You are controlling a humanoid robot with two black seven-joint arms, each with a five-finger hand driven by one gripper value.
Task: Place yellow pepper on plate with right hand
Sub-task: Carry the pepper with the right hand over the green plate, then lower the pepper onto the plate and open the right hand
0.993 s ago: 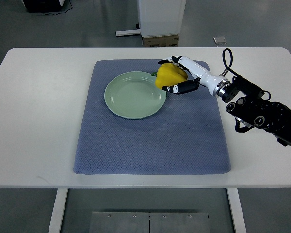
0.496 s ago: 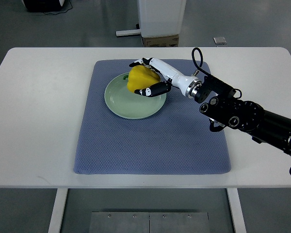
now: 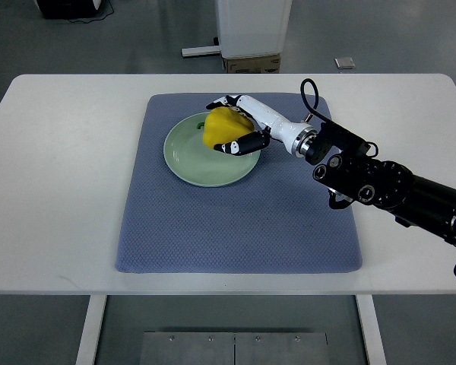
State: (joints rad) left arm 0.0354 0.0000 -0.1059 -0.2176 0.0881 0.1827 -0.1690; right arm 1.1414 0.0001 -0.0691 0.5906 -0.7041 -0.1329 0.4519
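A yellow pepper (image 3: 223,126) with a green stem sits over the far right part of a pale green plate (image 3: 190,156). My right hand (image 3: 229,123) reaches in from the right and is shut on the pepper, with white and black fingers (image 3: 240,144) curled around its near and far sides. Whether the pepper rests on the plate or hangs just above it I cannot tell. The left arm does not show.
The plate lies on a blue-grey mat (image 3: 235,213) in the middle of a white table (image 3: 53,190). The right arm's dark forearm (image 3: 395,190) stretches across the mat's right edge. A white pedestal and a cardboard box (image 3: 251,62) stand beyond the table's far edge.
The right hand carried the pepper leftward from the mat beside the plate to above the plate. In the last half second it has barely shifted and sits slightly lower.
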